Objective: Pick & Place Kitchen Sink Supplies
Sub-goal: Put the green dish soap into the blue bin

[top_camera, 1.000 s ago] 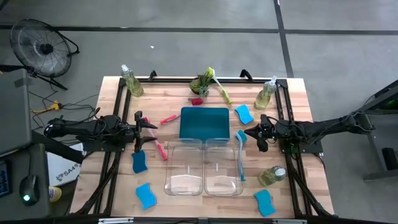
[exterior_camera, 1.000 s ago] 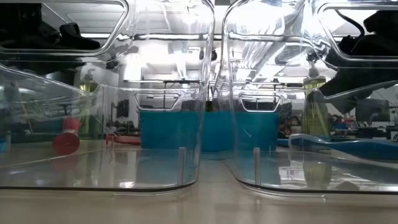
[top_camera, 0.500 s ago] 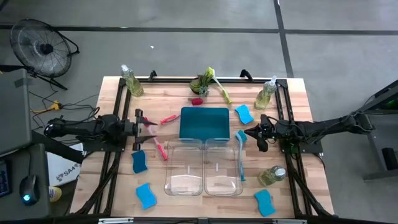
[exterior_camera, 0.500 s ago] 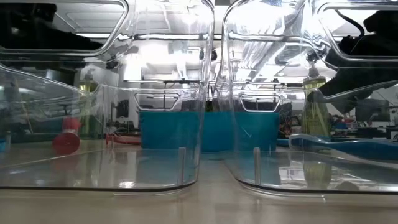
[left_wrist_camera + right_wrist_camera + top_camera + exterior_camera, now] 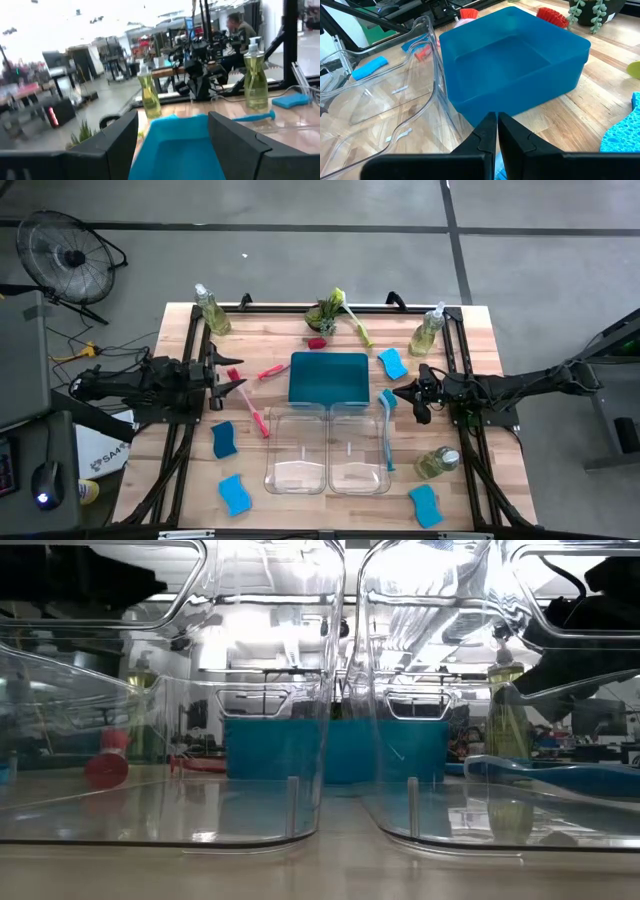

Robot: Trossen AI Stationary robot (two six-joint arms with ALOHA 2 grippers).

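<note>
- Your left gripper (image 5: 236, 383) sat left of the teal tray (image 5: 328, 377), its fingers (image 5: 117, 137) spread with nothing between them.
- One red-pink brush (image 5: 270, 370) lay between those fingertips and the tray's left wall, just ahead of them and apart from them.
- A second red-pink brush (image 5: 256, 418) lay just below the left gripper, near the tray's lower left corner, untouched.
- Your right gripper (image 5: 411, 399) waited right of the tray, fingers (image 5: 485, 136) pressed together and holding nothing.
- The blue brush (image 5: 387, 430) lay below the tray's right corner, along the right clear bin (image 5: 358, 452), close beside the right fingertips.
- A blue sponge (image 5: 393, 363) rested on the tabletop (image 5: 270, 320) just right of the tray, above the right gripper.
</note>
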